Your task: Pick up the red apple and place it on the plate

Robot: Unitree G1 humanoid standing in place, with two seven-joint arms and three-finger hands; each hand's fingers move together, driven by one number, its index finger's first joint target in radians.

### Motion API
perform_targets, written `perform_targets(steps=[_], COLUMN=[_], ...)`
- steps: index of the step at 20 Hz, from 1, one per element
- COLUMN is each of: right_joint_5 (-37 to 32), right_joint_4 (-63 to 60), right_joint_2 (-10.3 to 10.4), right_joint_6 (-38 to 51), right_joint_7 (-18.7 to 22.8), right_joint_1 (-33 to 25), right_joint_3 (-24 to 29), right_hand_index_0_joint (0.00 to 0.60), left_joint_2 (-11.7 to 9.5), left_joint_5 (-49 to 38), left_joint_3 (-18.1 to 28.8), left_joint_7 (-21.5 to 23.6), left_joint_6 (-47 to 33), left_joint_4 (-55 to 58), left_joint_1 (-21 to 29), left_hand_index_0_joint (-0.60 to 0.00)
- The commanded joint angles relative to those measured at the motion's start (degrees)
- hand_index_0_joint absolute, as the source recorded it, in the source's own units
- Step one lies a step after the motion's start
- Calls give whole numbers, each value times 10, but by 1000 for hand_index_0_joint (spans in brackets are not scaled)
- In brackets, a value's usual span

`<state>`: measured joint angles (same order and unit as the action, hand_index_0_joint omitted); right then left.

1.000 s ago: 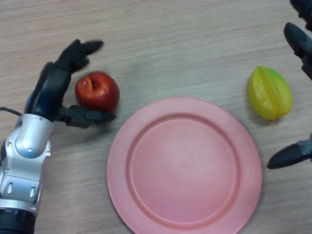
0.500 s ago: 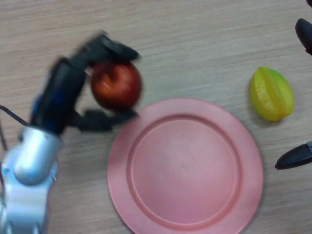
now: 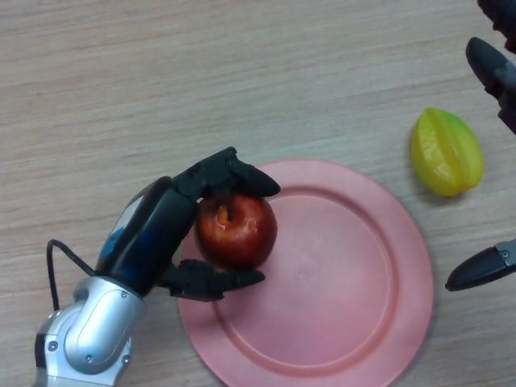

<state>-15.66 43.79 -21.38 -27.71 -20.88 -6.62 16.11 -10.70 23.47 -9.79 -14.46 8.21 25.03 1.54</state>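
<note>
The red apple (image 3: 238, 230) is held in my left hand (image 3: 157, 234), fingers curled over its top and the thumb under its near side. The apple is over the left part of the pink plate (image 3: 355, 290); I cannot tell whether it touches the plate. My right hand (image 3: 493, 68) shows only as dark fingers at the right edge, spread apart around a yellow-green fruit, holding nothing.
A yellow-green star fruit (image 3: 446, 152) lies on the wooden table (image 3: 242, 81) to the right of the plate, between my right hand's fingers and its thumb (image 3: 482, 267).
My left hand closed on the apple, lifted it from the table left of the plate and carried it right and nearer, over the plate's left part. The right hand has barely moved.
</note>
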Motion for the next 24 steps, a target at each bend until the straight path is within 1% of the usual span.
perform_targets(steps=[1,2,3,4,5,6,7,8,9,10,11,12,13,14,15,17,19,21,24], right_joint_5=[-5,-5,3,2,1,3,9,8,9,13,17,20,25,26,27,29,23,21,11], right_joint_4=[28,28,26,26,27,26,22,24,24,25,27,26,27,28,29,32,36,37,43], right_joint_2=[-19,-19,-18,-17,-18,-18,-17,-15,-12,-12,-9,-7,-4,-3,-1,0,4,2,2], right_joint_6=[71,71,77,75,73,73,77,75,72,68,63,63,59,57,55,55,57,59,49], right_joint_7=[0,0,1,2,2,3,5,8,14,16,16,17,16,15,13,12,14,13,19], right_joint_1=[-10,-10,-7,-9,-11,-11,-13,-13,-16,-18,-18,-18,-19,-18,-18,-17,-12,-12,-11], right_joint_3=[45,46,43,43,42,41,35,32,24,17,9,4,-1,-3,-4,-4,0,3,7], right_hand_index_0_joint=[0,0,0,0,0,0,0,0,0,0,0,0,0,0,0,0,0,0,0], left_joint_2=[-2,-2,-4,-6,-11,-17,-32,-38,-55,-65,-78,-80,-77,-76,-76,-70,-67,-71,-71], left_joint_5=[-8,-5,4,0,-26,-42,-77,-111,-169,-207,-265,-288,-342,-369,-401,-425,-429,-416,-412], left_joint_3=[-11,-13,-7,3,39,59,101,133,187,218,258,275,302,310,319,327,323,318,315], left_joint_7=[-8,-20,-55,-60,-76,-78,-92,-90,-77,-70,-48,-35,-1,10,19,27,36,37,36], left_joint_6=[-19,-5,32,31,42,41,53,70,95,104,95,74,41,39,30,25,41,56,54], left_joint_4=[55,68,108,114,136,142,156,168,177,180,174,163,148,147,147,154,165,181,186], left_joint_1=[12,14,22,27,41,49,63,71,83,82,71,61,43,30,5,-17,-25,-20,-12], left_hand_index_0_joint=[-249,-149,-1,0,0,0,0,0,0,0,0,0,0,0,0,0,0,0,0])
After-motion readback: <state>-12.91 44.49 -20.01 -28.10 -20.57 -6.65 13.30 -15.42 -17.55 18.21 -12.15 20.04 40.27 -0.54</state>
